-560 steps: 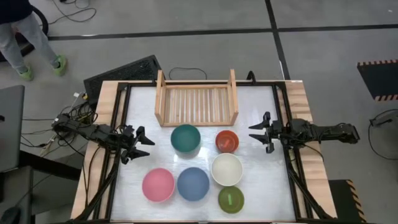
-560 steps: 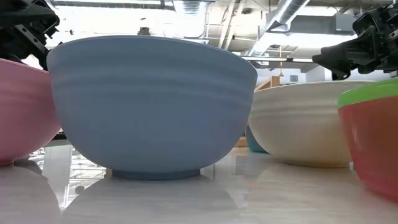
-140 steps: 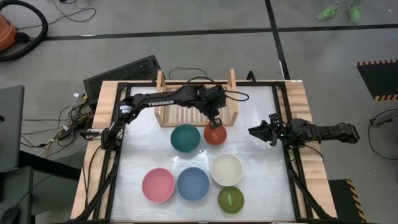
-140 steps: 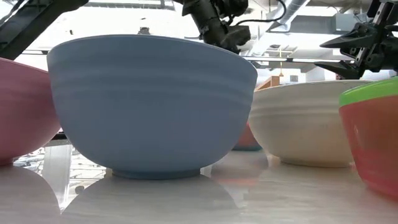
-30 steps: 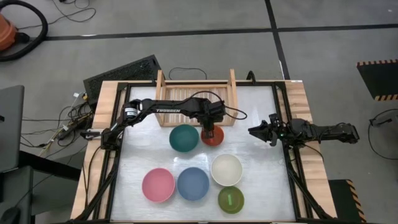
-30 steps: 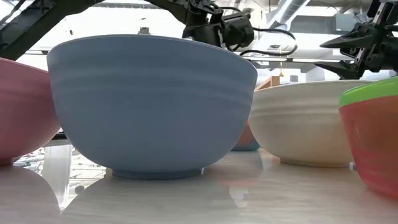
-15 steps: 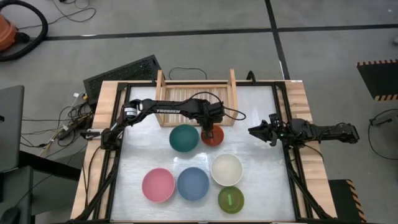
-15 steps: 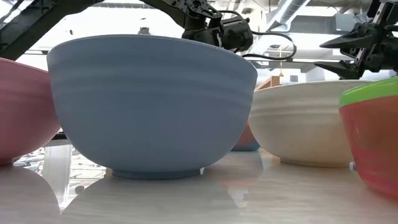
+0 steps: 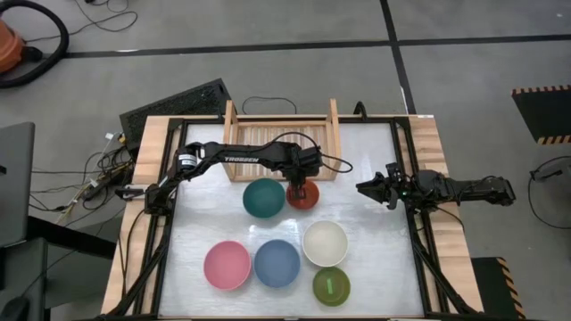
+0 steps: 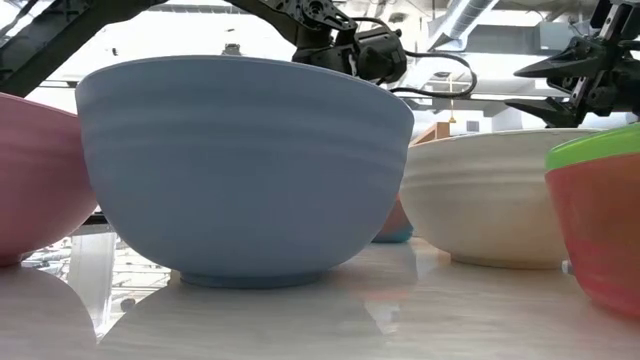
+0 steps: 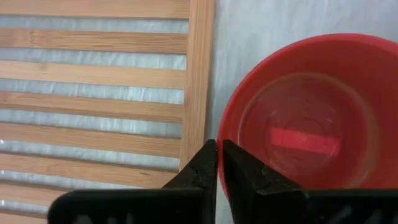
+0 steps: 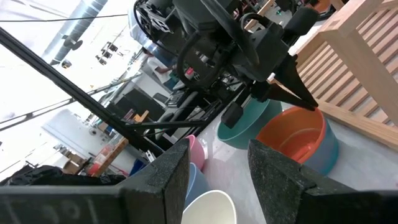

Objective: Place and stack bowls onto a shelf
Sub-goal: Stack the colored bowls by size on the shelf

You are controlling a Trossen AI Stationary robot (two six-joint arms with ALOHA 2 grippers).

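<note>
1. The red-orange bowl sits on the tabletop just in front of the shelf, beside the teal bowl. The left gripper is pinched shut on the bowl's rim nearest the shelf.
2. Risk: the pinch takes only a thin edge of rim, so the bowl may swing or slip out on lifting. If it hangs low, it may catch the shelf's front rail.
3. Risk: a dragged or dropped bowl may knock the teal bowl, which lies just beside it.
4. Contents: the red-orange bowl is empty; so are the teal, pink, blue and cream-white bowls. The olive-green bowl also looks empty.
5. The shelf holds no bowl yet.
6. The right gripper waits at the table's right edge, fingers spread apart, holding nothing.
</note>
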